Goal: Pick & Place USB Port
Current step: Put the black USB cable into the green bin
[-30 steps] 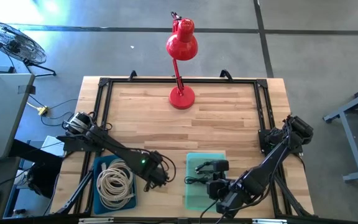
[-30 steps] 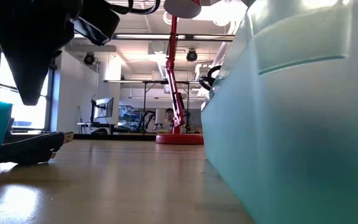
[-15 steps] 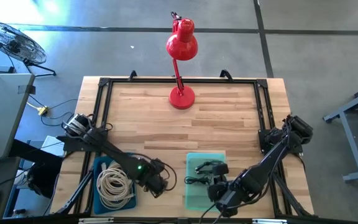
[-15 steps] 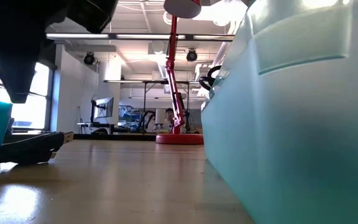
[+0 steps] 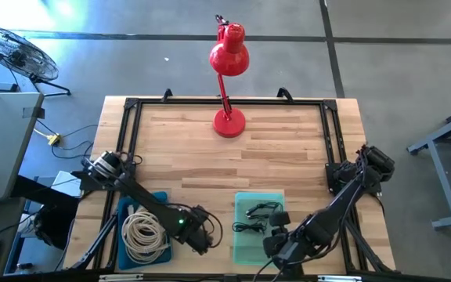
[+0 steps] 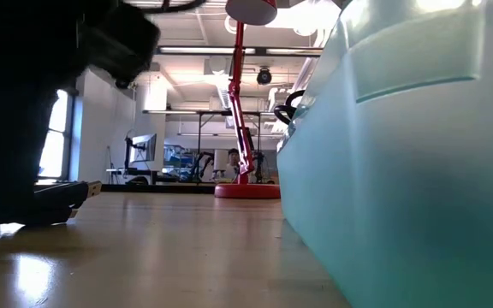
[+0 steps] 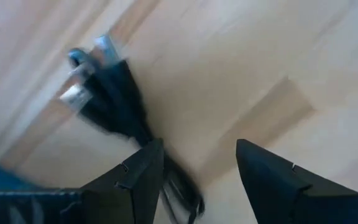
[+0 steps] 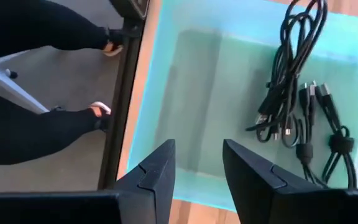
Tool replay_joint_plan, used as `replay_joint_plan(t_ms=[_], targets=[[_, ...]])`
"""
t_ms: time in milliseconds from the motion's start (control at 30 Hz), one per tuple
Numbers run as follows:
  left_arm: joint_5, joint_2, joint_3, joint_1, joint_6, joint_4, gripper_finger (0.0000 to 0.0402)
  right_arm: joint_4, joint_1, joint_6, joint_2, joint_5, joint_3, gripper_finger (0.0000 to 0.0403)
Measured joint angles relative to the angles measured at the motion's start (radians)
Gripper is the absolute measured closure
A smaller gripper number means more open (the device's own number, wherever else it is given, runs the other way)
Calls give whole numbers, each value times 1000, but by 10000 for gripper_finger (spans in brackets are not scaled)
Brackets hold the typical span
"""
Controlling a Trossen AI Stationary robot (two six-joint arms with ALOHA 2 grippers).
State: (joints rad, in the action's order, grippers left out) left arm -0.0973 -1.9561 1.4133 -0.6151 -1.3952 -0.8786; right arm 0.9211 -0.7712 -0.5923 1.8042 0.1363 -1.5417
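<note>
A black USB cable point(image 7: 107, 93) with silver plugs lies flat on the wood, seen in the left wrist view; in the low view it lies at the left point(image 6: 37, 201). My left gripper point(image 7: 197, 165) is open, low over the cable between the blue bin and the teal bin point(image 5: 258, 235). The cable runs close past one finger point(image 7: 145, 177). My right gripper point(image 8: 197, 177) is open above the teal bin's near edge point(image 8: 166, 124). Several black cables point(image 8: 303, 106) lie in that bin. My left gripper stands open over the black cable's run point(image 7: 173, 186), pointing down at the table. The cable passes right beside one finger; whether it touches the finger I cannot tell.
A blue bin point(image 5: 161, 200) holds coiled white cables point(image 5: 143, 231) left of my left gripper. A red desk lamp point(image 5: 228, 117) stands near the far edge. A black frame point(image 5: 131, 106) rims the table. A person's legs and feet point(image 8: 73, 118) show beyond the near edge.
My left gripper has moved toward the table's near edge and come lower, its dark body filling more of the low view's left side. My right gripper has shifted a little toward the near edge, off the middle of the teal bin.
</note>
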Motion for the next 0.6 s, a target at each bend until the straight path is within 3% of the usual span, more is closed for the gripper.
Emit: replay_joint_plan(t_ms=[600], targets=[[55,-74,16,54,11,-26,209,-25,-66,12,0,-47,0,277]])
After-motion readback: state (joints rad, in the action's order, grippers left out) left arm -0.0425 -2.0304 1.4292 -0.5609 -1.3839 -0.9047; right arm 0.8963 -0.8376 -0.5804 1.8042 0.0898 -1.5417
